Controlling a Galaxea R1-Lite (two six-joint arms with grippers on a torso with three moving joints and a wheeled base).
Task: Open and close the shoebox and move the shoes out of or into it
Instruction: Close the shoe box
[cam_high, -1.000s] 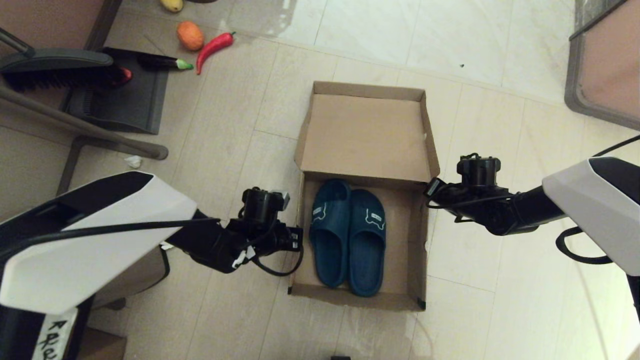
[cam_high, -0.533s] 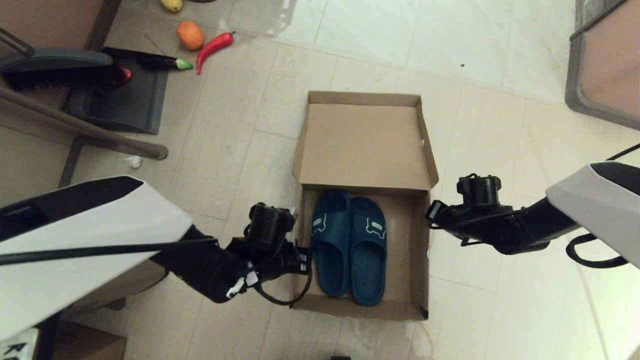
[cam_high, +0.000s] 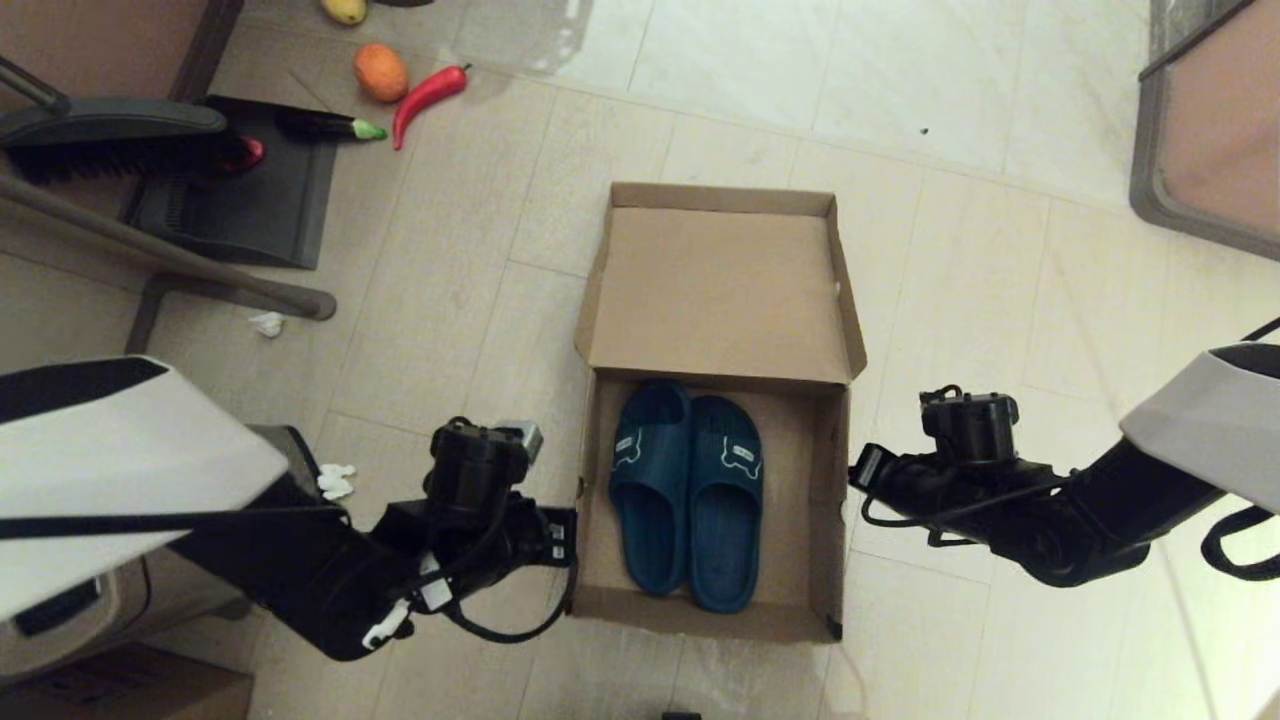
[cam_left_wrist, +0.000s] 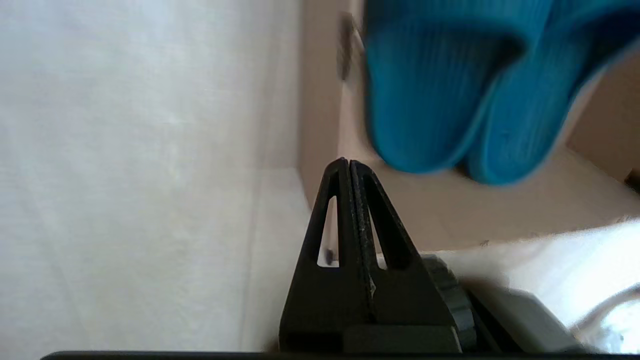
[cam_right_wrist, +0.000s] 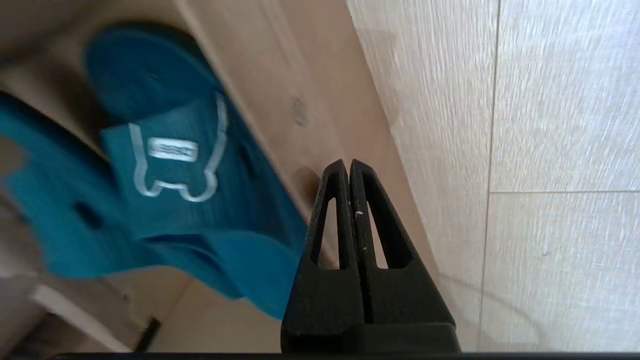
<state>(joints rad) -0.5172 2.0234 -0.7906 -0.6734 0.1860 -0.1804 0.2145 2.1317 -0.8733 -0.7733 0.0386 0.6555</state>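
Pale floor tiles (cam_high: 450, 290) carry our open shoebox (cam_high: 720, 290); the shoes (cam_high: 688, 495) show bear patches, their small labels unreadable. Left gripper (cam_left_wrist: 349, 165) and right gripper (cam_right_wrist: 348, 165) flank it, both pinched empty.

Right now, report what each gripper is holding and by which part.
Nothing is held. The left gripper and right gripper are both shut on nothing, flanking the open shoebox; the slippers lie inside.

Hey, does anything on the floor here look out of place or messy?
Yes. A red chili, an orange fruit and a small eggplant lie loose on the floor tiles at the far left, beside a dustpan. Crumpled white scraps also litter the floor. The shoes sit neatly in the open shoebox.
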